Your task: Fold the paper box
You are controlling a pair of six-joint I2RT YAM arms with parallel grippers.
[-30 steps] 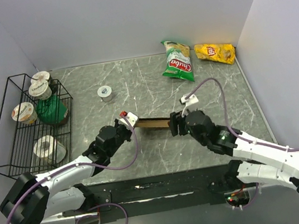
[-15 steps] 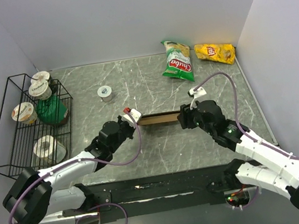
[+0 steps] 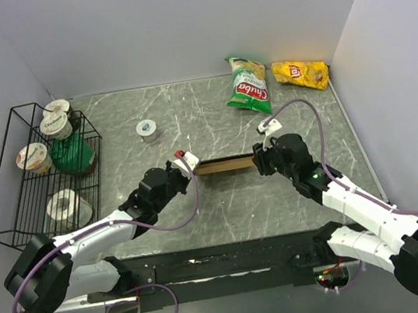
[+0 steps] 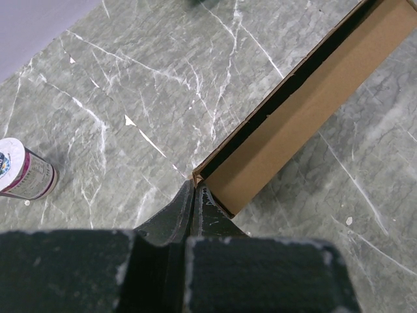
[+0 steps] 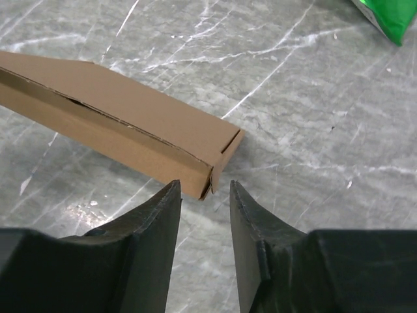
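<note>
The paper box (image 3: 224,164) is a long, narrow brown cardboard shape held up above the middle of the table between my two grippers. My left gripper (image 3: 192,168) is at its left end. In the left wrist view the fingers (image 4: 195,186) are pressed together with a thin corner edge of the paper box (image 4: 306,104) pinched at their tips. My right gripper (image 3: 255,161) is at the right end. In the right wrist view it (image 5: 204,186) is open, and the end corner of the paper box (image 5: 124,124) sits just ahead of the gap, untouched.
A black wire rack (image 3: 15,225) with cups and a green item stands at the left. A small can (image 3: 147,129) stands behind the left arm. A green snack bag (image 3: 248,87) and a yellow one (image 3: 300,73) lie at the back right.
The box and both grippers have shifted a little away from the arm bases. The right gripper's jaws have narrowed around the box's right end. The left gripper stays shut.
</note>
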